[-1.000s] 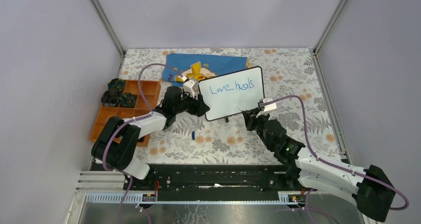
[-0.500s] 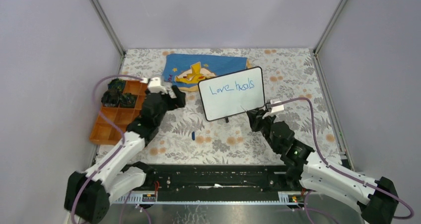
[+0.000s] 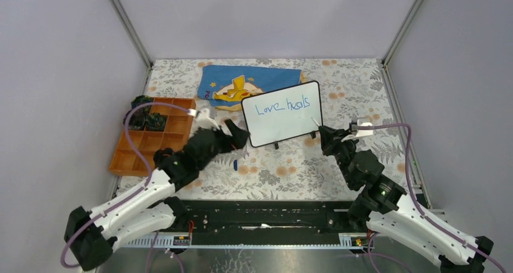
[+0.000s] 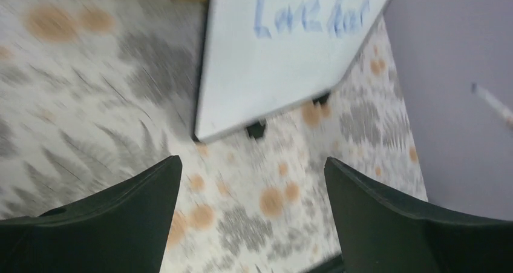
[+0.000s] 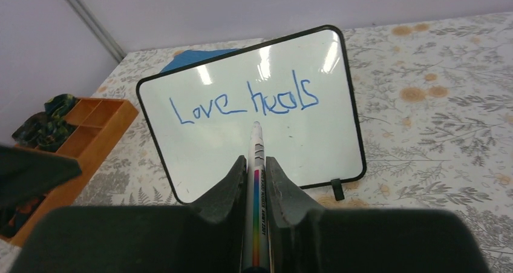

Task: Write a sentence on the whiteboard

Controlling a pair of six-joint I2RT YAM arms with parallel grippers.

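Top external view puts the whiteboard (image 3: 284, 131) near the middle of the table (image 3: 363, 97), propped at a tilt on small black feet. Its face carries the sentence (image 3: 282, 106) in thin blue handwriting, 1 line reading "Love heals". Behind its far left corner lies a blue cloth (image 3: 266, 76) with a yellow figure. The right gripper (image 3: 323, 134) sits just off the board's near right corner. In the right wrist view its 2 fingers are clamped on a marker (image 5: 256, 191), whose tip points at the board just under "heals"; whether it touches cannot be told. The left gripper (image 3: 239, 135) lies by the board's near left corner. The blurred left wrist view shows its fingers spread wide with nothing between them and the board's lower edge ahead. A small blue piece (image 3: 235, 163) lies on the table nearer the bases. At the left stands an orange tray (image 3: 136, 144) with dark bundles (image 3: 145, 117) in its far compartments.
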